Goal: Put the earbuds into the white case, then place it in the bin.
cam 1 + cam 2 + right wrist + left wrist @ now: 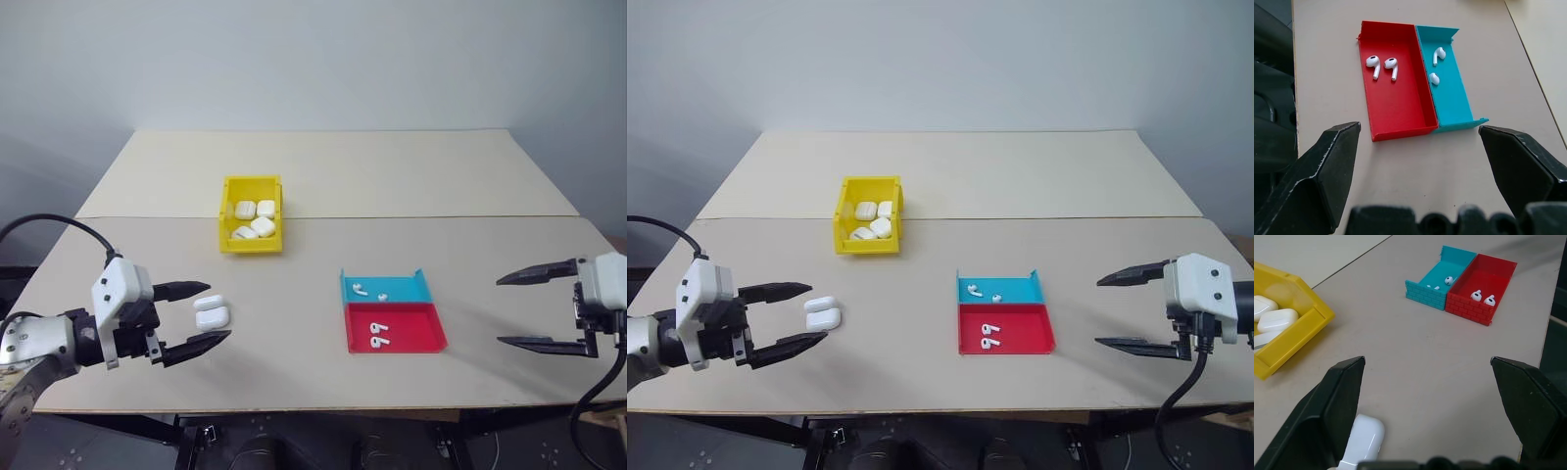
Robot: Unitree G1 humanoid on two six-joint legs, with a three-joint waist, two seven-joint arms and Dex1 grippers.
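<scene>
The white case [212, 311] lies on the table with its lid open, at the left front. My left gripper [219, 310] is open, one finger on each side of the case; in the left wrist view the case [1364, 440] lies close to one finger. Two earbuds [379, 334] lie in the red tray [426, 338], and two more earbuds [1436, 56] in the teal tray [407, 289]. My right gripper [499, 311] hangs open and empty, right of the trays. The yellow bin [252, 180] stands further back, holding several white cases.
The two shallow trays sit side by side at the middle front of the table. A seam [441, 217] runs across between the near tabletop and the far one. The table's front edge [323, 406] is close below both grippers.
</scene>
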